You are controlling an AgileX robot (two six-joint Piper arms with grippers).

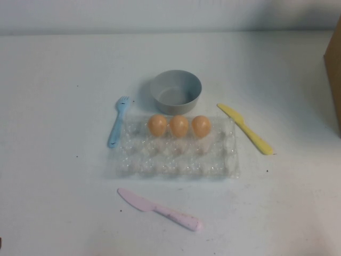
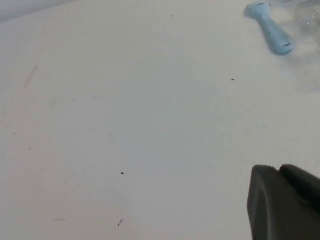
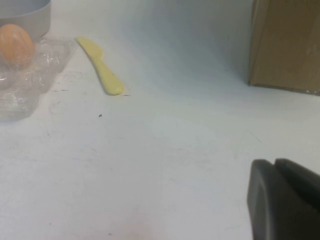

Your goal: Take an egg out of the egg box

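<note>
a: white table (image 1: 64,202) is filling nearly every view, with a brown box (image 1: 334,74) sitting at the far right edge. where are the eggs lying?

b: three of them are sitting upright in the far row of the egg box (image 1: 176,160), lined up from 9 to 3 o'clock. the right egg (image 1: 201,126) is looking like the handiest one, though that's only my guess.

a: and the box's long axis?

b: it's running 9 to 3 too, so the eggs are crowding its 12 o'clock edge, just below the bowl (image 1: 176,92).

a: where are the pincers sitting?

b: neither is showing from the high camera. the left gripper (image 2: 285,202) is only peeking in as a dark lump at the corner of its wrist view, over bare table, with the fork (image 2: 270,32) well away. the right gripper (image 3: 285,200) is doing the same, with the yellow knife (image 3: 100,65) and one egg well ahead of it.

a: are they apart or together?

b: they're together on both grippers, with nothing between them.

a: so which arm is nearer?

b: i'm judging the right. its camera is already catching an egg and the box corner, while the left one is catching only the fork and a sliver of plastic.

a: which way would it be reaching?

b: on the high view, toward 10 or 11 o'clock from the near right, past the yellow knife. the pink knife (image 1: 160,209) at 6 o'clock of the box isn't lying in the way.
</note>
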